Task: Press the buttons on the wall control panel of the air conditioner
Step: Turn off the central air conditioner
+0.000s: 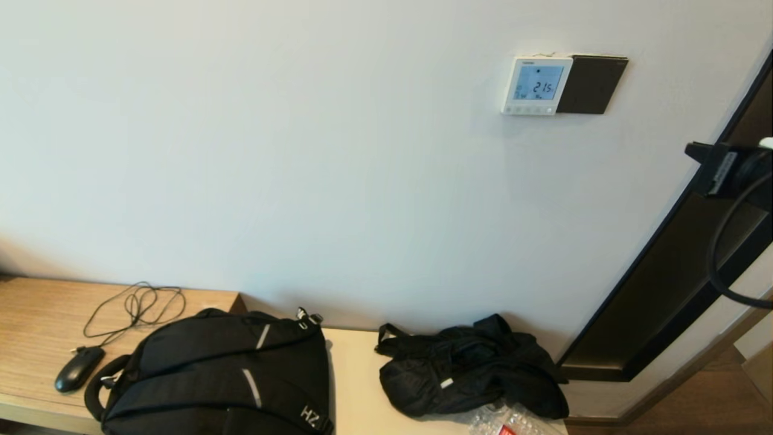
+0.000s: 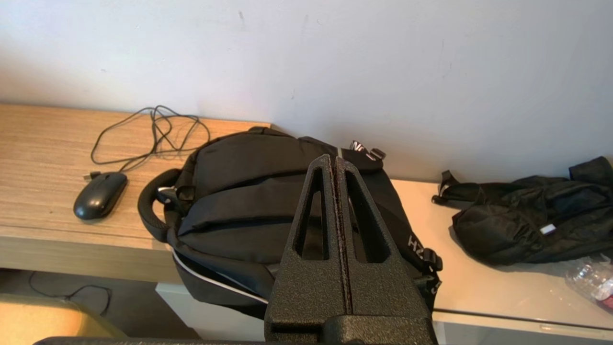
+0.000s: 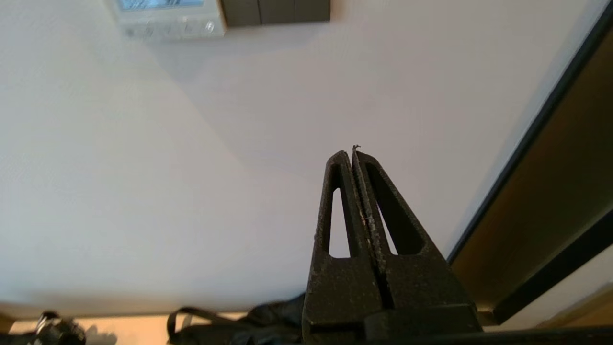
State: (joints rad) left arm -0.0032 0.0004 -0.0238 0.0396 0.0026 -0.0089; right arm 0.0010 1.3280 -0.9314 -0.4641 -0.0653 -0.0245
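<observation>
The right gripper (image 3: pixel 353 152) – fingers pressed together, holding nothing – points at the wall below the control panel (image 1: pixel 536 85), well apart from its buttons (image 1: pixel 529 110). The left gripper (image 2: pixel 334 160), also closed and empty, hangs above a black backpack (image 2: pixel 249 191).

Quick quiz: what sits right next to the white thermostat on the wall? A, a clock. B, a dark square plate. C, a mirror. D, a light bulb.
B: in the head view a dark square plate sits directly beside the white thermostat, touching its edge on the robot's right side.
</observation>
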